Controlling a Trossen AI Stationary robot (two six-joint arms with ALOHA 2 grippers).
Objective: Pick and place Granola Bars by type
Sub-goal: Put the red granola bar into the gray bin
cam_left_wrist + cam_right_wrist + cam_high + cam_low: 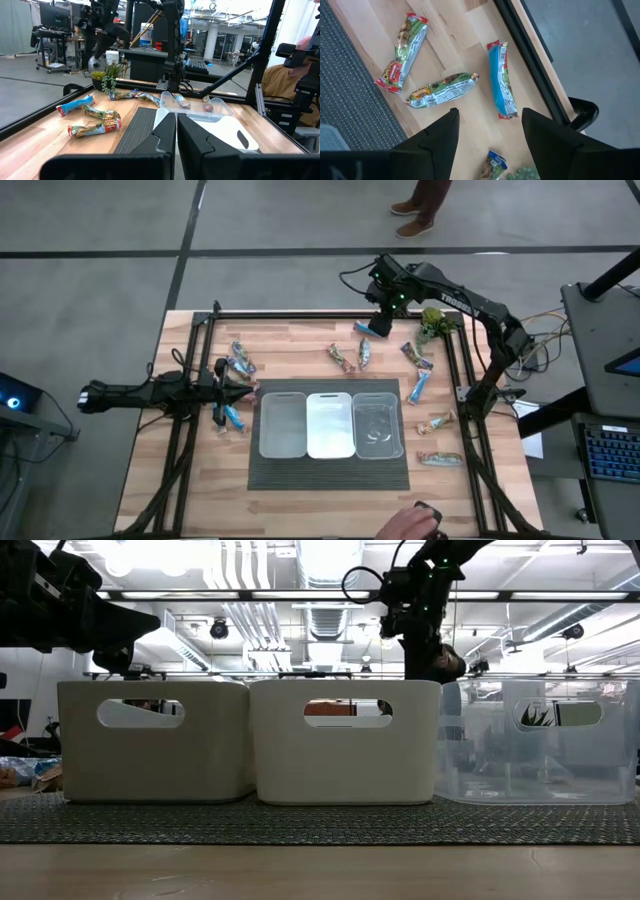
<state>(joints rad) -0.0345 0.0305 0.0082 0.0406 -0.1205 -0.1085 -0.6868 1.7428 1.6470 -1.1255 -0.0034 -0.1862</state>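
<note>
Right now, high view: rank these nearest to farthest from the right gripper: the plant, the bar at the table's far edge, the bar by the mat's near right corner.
1. Bar at the far edge: right beside the open right gripper.
2. Plant: far right corner of the table.
3. Bar by the mat's corner: near right side, clearly farthest.
</note>
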